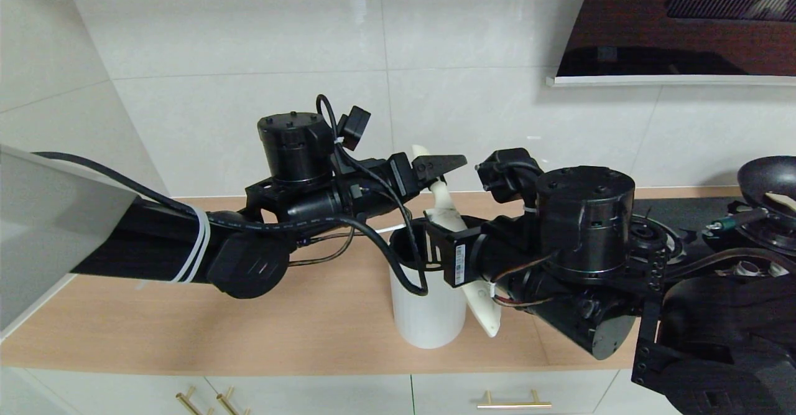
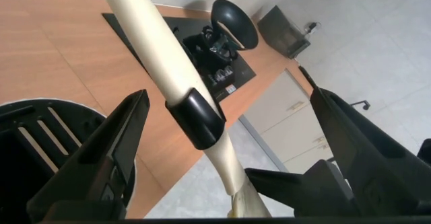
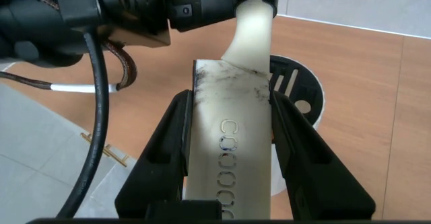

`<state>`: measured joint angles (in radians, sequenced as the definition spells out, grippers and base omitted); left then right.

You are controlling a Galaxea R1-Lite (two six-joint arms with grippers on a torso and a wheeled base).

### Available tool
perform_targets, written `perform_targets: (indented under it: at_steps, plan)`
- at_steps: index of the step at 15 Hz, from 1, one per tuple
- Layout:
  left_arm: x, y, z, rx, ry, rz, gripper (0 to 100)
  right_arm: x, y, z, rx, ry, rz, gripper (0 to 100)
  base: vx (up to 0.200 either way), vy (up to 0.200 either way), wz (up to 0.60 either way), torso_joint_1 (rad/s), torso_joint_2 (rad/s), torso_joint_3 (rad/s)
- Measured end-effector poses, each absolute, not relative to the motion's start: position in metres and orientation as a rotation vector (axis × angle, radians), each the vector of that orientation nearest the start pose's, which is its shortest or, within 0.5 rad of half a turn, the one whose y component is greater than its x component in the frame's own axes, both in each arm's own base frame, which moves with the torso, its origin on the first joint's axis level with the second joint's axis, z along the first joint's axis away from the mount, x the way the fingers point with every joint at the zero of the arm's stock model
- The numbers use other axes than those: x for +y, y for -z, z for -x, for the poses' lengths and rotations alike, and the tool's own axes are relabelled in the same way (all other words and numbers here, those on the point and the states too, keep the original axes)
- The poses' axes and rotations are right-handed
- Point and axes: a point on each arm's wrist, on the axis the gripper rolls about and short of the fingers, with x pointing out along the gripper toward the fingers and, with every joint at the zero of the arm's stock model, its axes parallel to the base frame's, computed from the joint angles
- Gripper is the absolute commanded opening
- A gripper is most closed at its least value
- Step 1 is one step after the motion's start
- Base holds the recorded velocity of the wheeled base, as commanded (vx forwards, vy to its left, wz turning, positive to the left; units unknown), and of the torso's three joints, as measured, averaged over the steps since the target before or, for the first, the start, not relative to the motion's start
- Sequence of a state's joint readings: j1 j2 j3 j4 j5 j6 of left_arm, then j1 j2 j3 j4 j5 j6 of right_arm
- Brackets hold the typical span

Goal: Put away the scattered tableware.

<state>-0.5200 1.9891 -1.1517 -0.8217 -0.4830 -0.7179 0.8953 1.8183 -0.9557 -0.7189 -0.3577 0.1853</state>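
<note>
White holder point(image 1: 429, 315) stands on wooden countertop point(image 1: 217, 328) below tiled wall point(image 1: 249, 29)

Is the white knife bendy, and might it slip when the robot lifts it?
Probably stiff: the knife shows no sag though the right fingers pinch only its flat blade. It looks smooth and glossy, so it may slip. Likely light, being thin with shallow dimples.

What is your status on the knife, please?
Right pincer shut on knife blade. Left pincer open astride the handle. Knife tilted, close to white holder.
</note>
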Motion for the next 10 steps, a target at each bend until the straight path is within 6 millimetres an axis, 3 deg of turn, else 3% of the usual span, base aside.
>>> perform_targets:
  at_steps: [10]
  plan:
    - [-0.2050, -0.1951, -0.3379, 0.363, 0.955, 0.656, 0, 0.2617, -0.1951, -0.2243, 0.147, -0.494, -0.107, 0, 0.000, 0.000, 0.00, 0.000, 0.00, 0.000]
